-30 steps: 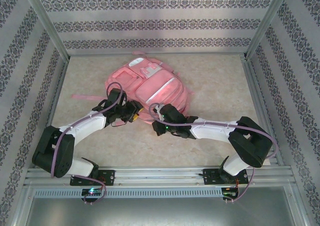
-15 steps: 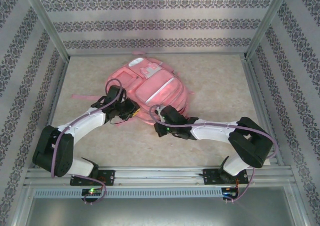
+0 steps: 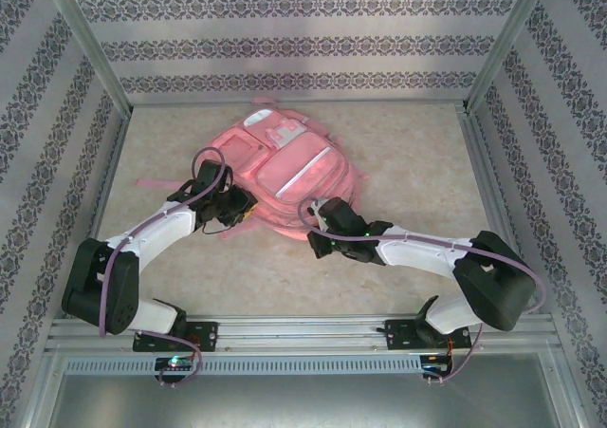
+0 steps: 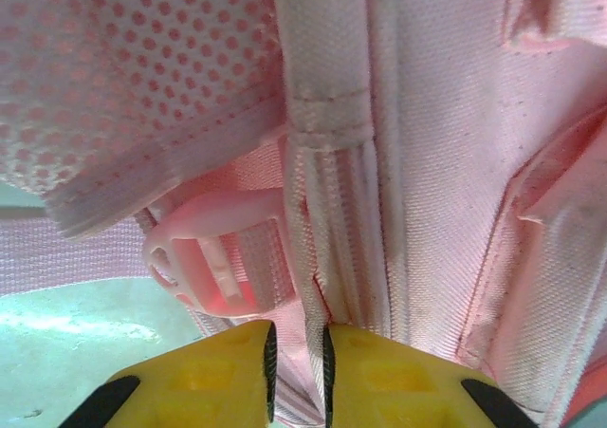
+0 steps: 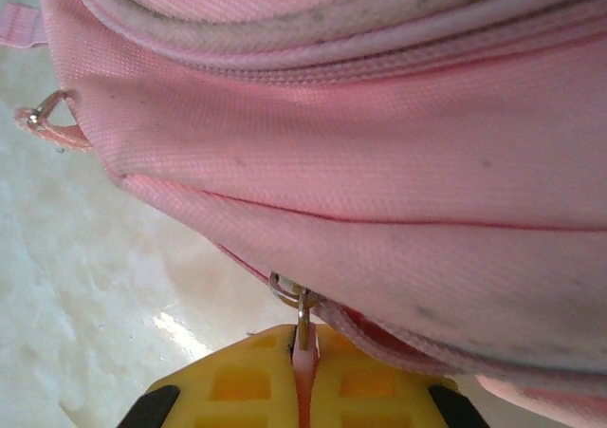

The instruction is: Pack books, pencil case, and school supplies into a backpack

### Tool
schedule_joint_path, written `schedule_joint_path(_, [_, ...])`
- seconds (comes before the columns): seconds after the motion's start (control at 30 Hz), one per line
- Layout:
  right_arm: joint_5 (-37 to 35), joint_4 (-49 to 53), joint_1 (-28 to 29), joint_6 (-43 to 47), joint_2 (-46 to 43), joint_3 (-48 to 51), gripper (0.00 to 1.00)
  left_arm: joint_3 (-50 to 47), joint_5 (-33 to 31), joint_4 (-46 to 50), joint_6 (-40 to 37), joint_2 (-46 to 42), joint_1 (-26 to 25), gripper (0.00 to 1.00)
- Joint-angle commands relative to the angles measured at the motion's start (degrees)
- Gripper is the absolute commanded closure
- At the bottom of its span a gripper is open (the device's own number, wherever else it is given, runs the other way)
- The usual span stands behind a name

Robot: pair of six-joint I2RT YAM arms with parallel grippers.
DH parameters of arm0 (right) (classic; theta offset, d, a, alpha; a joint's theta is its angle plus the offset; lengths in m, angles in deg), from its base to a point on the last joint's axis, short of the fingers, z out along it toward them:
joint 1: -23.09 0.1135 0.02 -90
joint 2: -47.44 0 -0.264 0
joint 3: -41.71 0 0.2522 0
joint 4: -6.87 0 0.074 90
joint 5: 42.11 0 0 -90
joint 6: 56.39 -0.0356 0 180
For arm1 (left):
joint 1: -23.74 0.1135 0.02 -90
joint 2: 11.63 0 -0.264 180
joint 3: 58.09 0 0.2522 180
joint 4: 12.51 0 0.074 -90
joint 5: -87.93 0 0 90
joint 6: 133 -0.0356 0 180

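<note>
The pink backpack (image 3: 285, 167) lies flat in the middle of the table, front pockets up. My left gripper (image 3: 239, 210) is at its near-left edge; in the left wrist view the yellow fingers (image 4: 379, 376) are slightly open over the bag's edge, beside a pink plastic buckle (image 4: 204, 267). My right gripper (image 3: 319, 242) is at the near edge of the backpack (image 5: 360, 162). There it (image 5: 303, 376) is shut on a pink zipper pull (image 5: 302, 357) hanging from a metal ring (image 5: 285, 290). The books, pencil case and school supplies are out of view.
A loose pink strap (image 3: 156, 181) trails left of the backpack. A second zipper pull (image 5: 47, 124) sticks out at the bag's edge. Patterned walls and aluminium rails (image 3: 484, 162) box in the beige table (image 3: 408, 153), with open surface to the right.
The left gripper moved slightly up and left and narrowed, but is still partly open. The right gripper shifted right along the backpack's near edge with the zipper pull, its elbow swinging right.
</note>
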Motion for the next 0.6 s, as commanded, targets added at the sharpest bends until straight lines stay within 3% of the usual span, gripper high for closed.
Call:
schedule_joint_path(0.0, [-0.11,3.73,-1.52,4.05,-1.90,1.29,1.00,-0.65,-2.44,2.92,-2.12,0.56,0.91,0.76])
schedule_joint_path(0.27, [11.25,-3.52,-2.06,3.07,-1.24,2.09,1.00,2.81,3.65,10.98,-6.55,-5.16,0.73,0.51])
schedule_joint_path(0.43, [12.40,-5.27,-2.00,1.32,2.00,-0.11,1.00,3.36,8.33,11.70,-7.01,-6.78,-1.73,0.44])
schedule_joint_path(0.57, [12.77,-6.06,-2.06,0.57,3.82,-1.42,1.00,3.58,10.02,7.05,-5.74,-4.18,-5.13,0.43])
